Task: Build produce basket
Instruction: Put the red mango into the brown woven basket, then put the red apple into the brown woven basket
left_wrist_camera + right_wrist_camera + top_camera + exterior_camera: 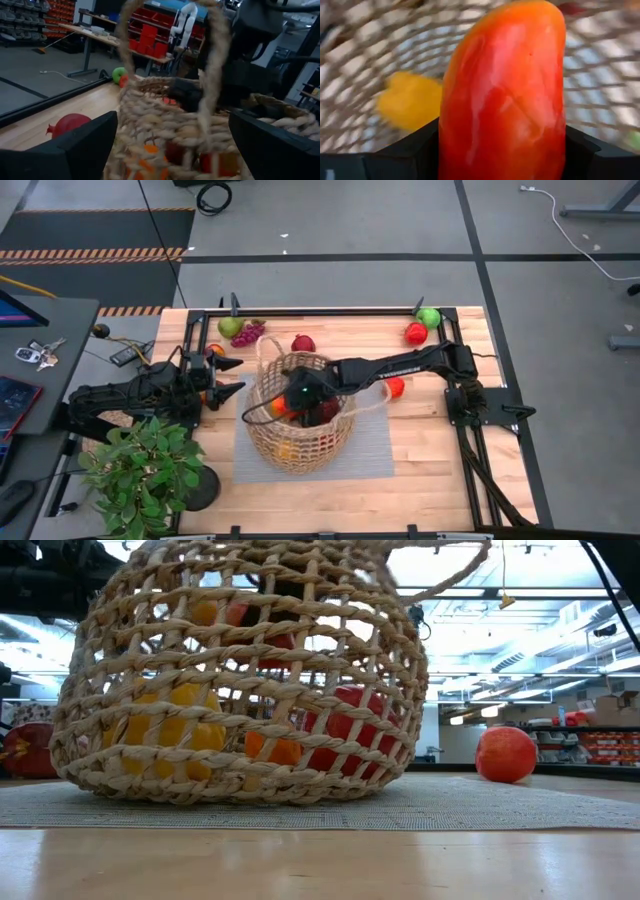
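- Your right tool (290, 402) is down inside the basket (262, 442), clenched on an orange-red fruit (505, 90) that fills the right wrist view between its two fingers.
- The basket sits on a grey mat (375, 455) at the middle of the worktop (440, 470). In the low view it already holds yellow, orange and red pieces, seen through the open weave.
- Judgement: the step in hand is the drop-off. The next move calls for releasing the fruit low among the pieces already there, then lifting the arm straight up.
- Your left tool (228, 376) waits just beside the basket's left wall, fingers (75, 150) spread wide and grasping nothing; a thin loop handle (212, 60) rises directly in front of it.
- Still outside the basket: a green pear (230, 327), a purple grape bunch (249, 333) and a dark red fruit (302, 343) along the far edge; a red piece (415, 333) and a green one (430, 317) at the far right corner; a red fruit (396, 387) partly under your right arm.
- Obstructions: the loop handles stand close to both arms, and a snag on withdrawal could tip the basket. A potted plant (140, 470) stands at the near left corner, close to your left arm.
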